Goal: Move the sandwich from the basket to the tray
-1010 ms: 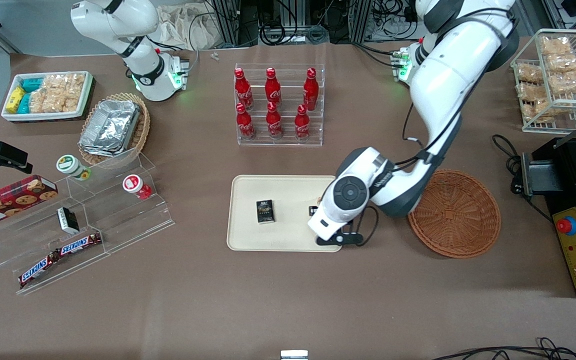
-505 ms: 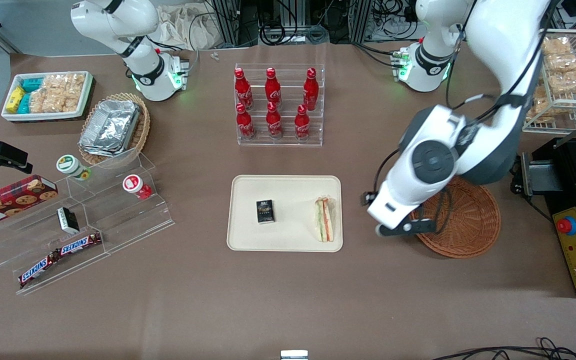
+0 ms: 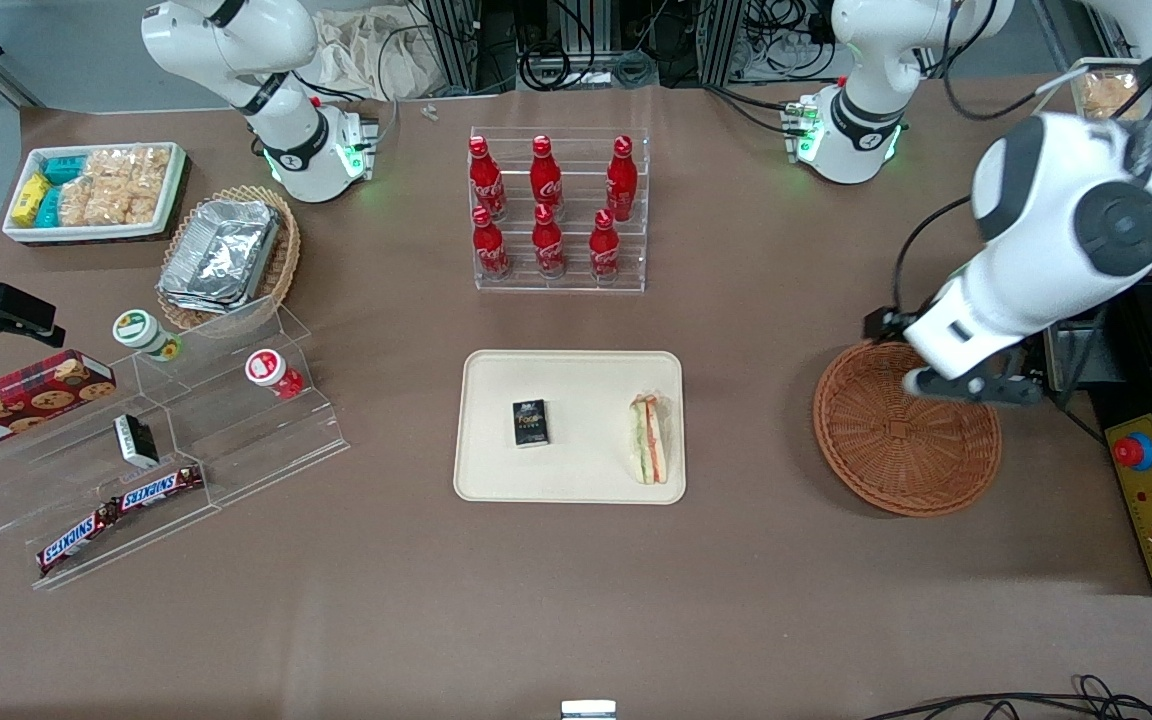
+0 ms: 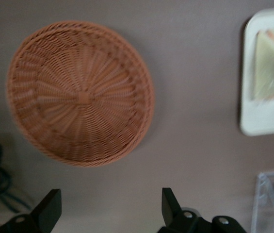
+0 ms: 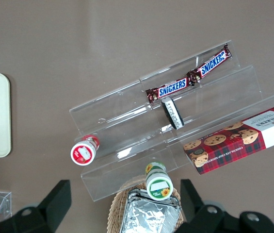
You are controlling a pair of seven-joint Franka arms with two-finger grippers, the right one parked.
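On the tray point(image 3: 496, 480), at its end nearest the basket point(image 3: 906, 430): one sandwich point(image 3: 648, 438), wrapped wedge, judged light, soft, crushable, best held gently across its bread faces; gripper point(image 3: 971, 388) above the basket's rim, jaws open, empty.

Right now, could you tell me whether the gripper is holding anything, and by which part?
Nothing is held. The gripper hangs open above the basket, and the sandwich lies on the tray.
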